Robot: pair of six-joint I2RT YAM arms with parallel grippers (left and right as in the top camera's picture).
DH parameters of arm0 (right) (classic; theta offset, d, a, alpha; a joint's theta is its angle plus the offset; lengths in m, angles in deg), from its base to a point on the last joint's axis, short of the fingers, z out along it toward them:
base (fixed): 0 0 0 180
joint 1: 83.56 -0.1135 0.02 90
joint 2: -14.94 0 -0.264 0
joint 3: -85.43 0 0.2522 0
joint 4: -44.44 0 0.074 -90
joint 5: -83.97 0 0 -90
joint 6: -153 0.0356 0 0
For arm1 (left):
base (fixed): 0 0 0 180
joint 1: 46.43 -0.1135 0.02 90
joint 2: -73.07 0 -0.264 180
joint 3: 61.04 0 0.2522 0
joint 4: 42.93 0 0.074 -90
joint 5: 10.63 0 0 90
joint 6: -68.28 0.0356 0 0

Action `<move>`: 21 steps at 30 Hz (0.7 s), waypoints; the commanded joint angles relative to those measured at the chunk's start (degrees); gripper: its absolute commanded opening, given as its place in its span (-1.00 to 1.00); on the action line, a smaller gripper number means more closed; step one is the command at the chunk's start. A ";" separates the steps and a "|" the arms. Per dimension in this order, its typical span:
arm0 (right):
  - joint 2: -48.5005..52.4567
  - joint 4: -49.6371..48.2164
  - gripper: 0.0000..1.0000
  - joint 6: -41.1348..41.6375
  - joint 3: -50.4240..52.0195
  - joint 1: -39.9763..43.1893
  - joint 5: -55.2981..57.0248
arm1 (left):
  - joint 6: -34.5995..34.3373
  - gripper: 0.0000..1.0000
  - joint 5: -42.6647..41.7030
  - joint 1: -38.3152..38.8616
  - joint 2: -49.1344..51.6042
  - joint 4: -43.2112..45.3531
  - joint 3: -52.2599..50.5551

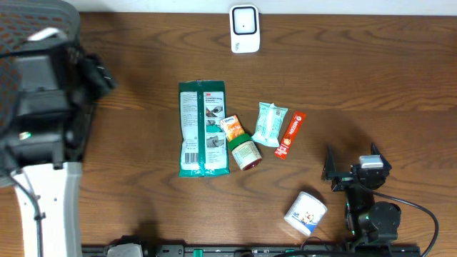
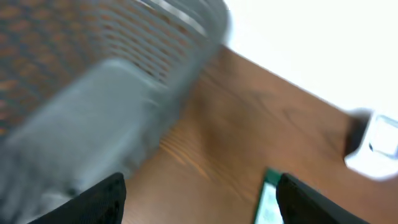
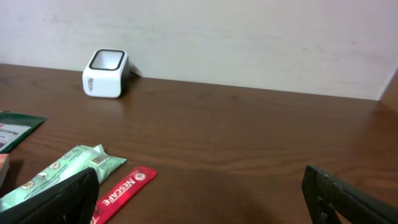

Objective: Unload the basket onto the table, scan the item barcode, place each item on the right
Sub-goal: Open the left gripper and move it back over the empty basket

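A white barcode scanner point(image 1: 243, 28) stands at the table's far edge and also shows in the right wrist view point(image 3: 106, 73). At mid-table lie a green wipes pack point(image 1: 203, 128), an orange-labelled jar point(image 1: 241, 146), a pale green packet point(image 1: 270, 123) and a red Nescafe stick point(image 1: 290, 135). A white tub point(image 1: 306, 213) lies nearer the front. My right gripper point(image 1: 353, 160) is open and empty, to the right of the red stick point(image 3: 124, 186). My left gripper point(image 1: 98, 75) hovers open at the far left beside a mesh basket, holding nothing. Its wrist view is blurred.
A grey mesh basket point(image 1: 36, 21) fills the far left corner and looms large in the left wrist view point(image 2: 124, 37). The left arm's body point(image 1: 39, 114) covers the table's left side. A white wall point(image 3: 249, 37) rises behind the scanner.
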 commanded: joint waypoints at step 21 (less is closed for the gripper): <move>-0.24 0.15 0.99 0.68 0.07 -0.20 0.17 | 0.94 0.85 0.94 -24.04 10.29 -1.14 0.98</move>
